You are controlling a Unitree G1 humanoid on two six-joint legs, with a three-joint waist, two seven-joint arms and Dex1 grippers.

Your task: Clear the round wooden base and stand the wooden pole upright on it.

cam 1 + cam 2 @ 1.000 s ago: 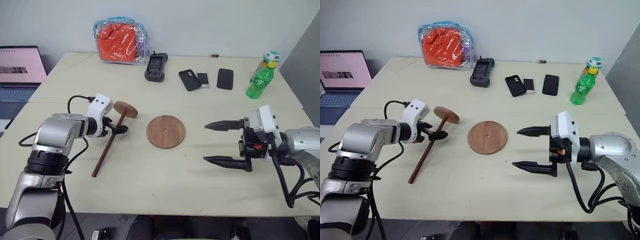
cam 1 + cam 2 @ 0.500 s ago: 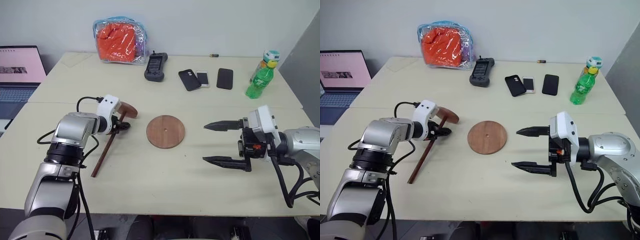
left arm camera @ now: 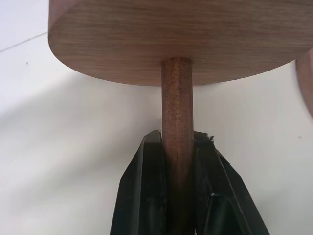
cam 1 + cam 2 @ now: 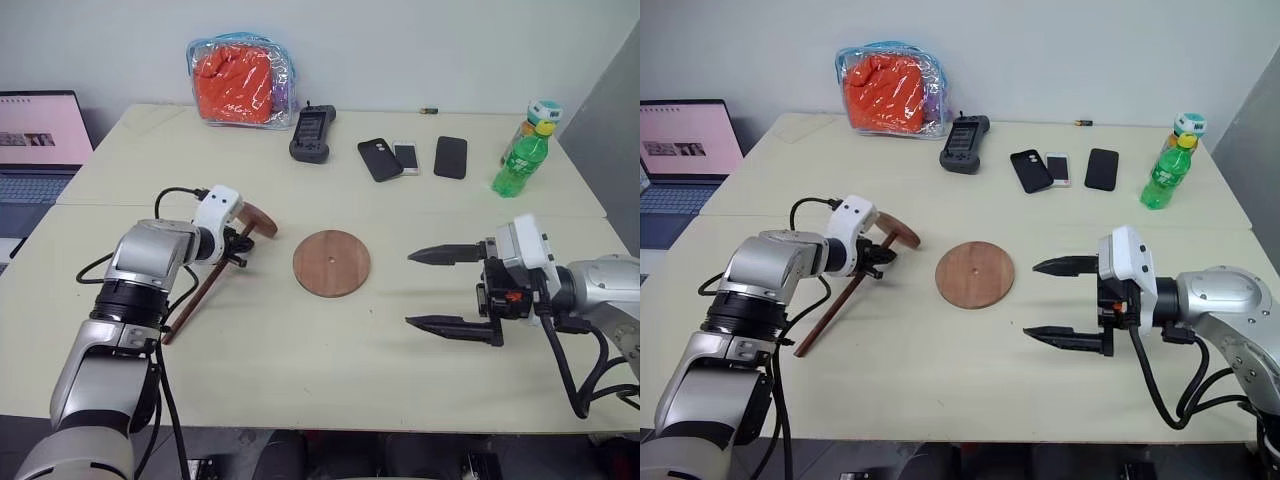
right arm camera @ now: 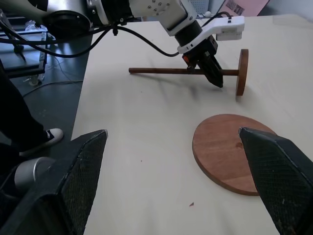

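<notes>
Wooden pole point(image 4: 205, 285) clamped in left fingers point(image 3: 146, 196) near its cap; lift slowly, swinging it upright toward the base point(image 4: 331, 263); right fingers point(image 4: 455, 254) wide.

The wooden pole point(image 3: 177, 122) is showing smooth, matt, dark-brown wood with fine grain, and its cap disc is looking paler. The round wooden base point(image 4: 331, 263) is looking flat, reddish-brown and matt. The table point(image 4: 300, 370) is showing a smooth, pale, matt top. The bottle point(image 4: 522, 150) near its far right corner is gleaming as glossy green plastic, and the pouch point(image 4: 241, 80) at the far edge is shining as clear plastic over orange cloth.
</notes>
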